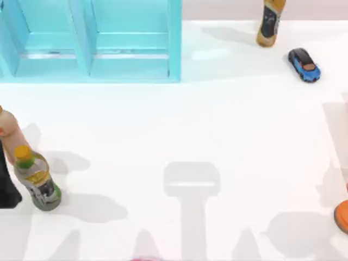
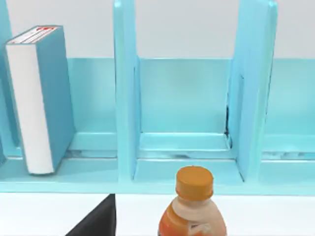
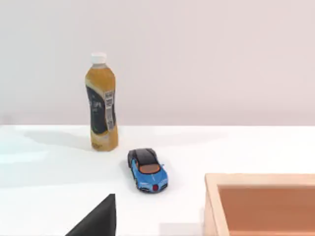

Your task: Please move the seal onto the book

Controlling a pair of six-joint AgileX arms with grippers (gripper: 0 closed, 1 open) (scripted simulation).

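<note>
I see a white table (image 1: 217, 125), a light-blue shelf unit (image 1: 89, 41) at its far-left side, and probably a plain pale wall (image 3: 206, 59) behind.

A flat black wedge with a sloping edge, a bit of the left tool (image 2: 96, 219), matches the one on the right tool (image 3: 96, 219).

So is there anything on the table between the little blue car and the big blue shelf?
Yes, a bottle. In the top view an amber bottle stands on the white table between the blue toy car and the shelf unit.
</note>
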